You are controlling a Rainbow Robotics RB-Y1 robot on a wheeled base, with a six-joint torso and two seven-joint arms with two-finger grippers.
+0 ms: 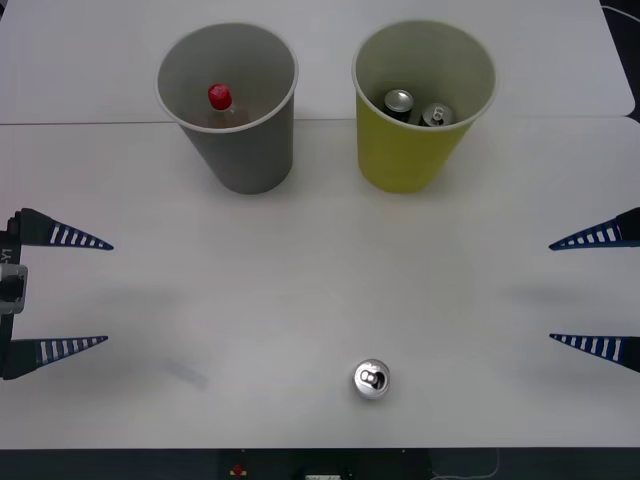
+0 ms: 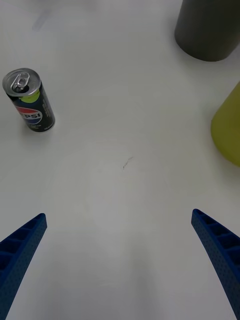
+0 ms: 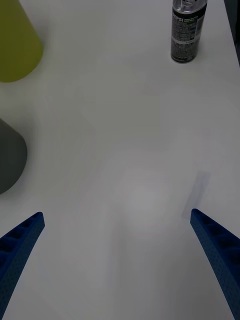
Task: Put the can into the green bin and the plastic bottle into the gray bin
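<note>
A dark can (image 1: 371, 380) with a silver top stands upright near the table's front edge, a little right of centre; the can (image 2: 29, 100) and the can (image 3: 186, 31) also show in both wrist views. The gray bin (image 1: 232, 100) stands at the back left with the red-capped plastic bottle (image 1: 220, 100) inside it. To its right, the green bin (image 1: 418, 100) holds two cans. My left gripper (image 1: 75, 292) is open at the left edge, my right gripper (image 1: 582, 292) open at the right edge. Both are empty and far from the can.
The white table (image 1: 300, 280) lies bare between the grippers and the bins. Its front edge runs just in front of the standing can. A seam between two tabletops crosses behind the bins.
</note>
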